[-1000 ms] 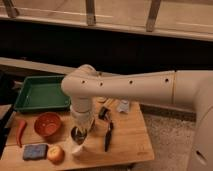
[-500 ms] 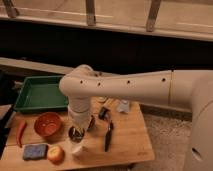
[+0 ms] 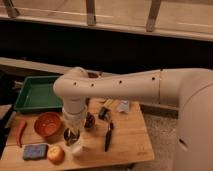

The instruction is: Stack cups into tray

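Observation:
The green tray (image 3: 36, 95) lies at the table's back left and holds nothing that I can see. My gripper (image 3: 73, 134) hangs straight down from the white arm over the front middle of the table. It is right above a cream-white cup (image 3: 80, 148) that stands near the front edge. A small dark maroon cup (image 3: 90, 121) stands just right of the gripper. A small dark round shape at the gripper's tip may be the silver cup; I cannot tell.
An orange bowl (image 3: 48, 124) sits left of the gripper. A red chili (image 3: 21, 133), a blue sponge (image 3: 34, 151) and a round fruit (image 3: 56, 154) lie front left. A black utensil (image 3: 108, 136), a dark item (image 3: 104, 113) and a pale packet (image 3: 122, 106) lie to the right.
The gripper has sunk slightly toward the cream-white cup. The objects on the table have not moved.

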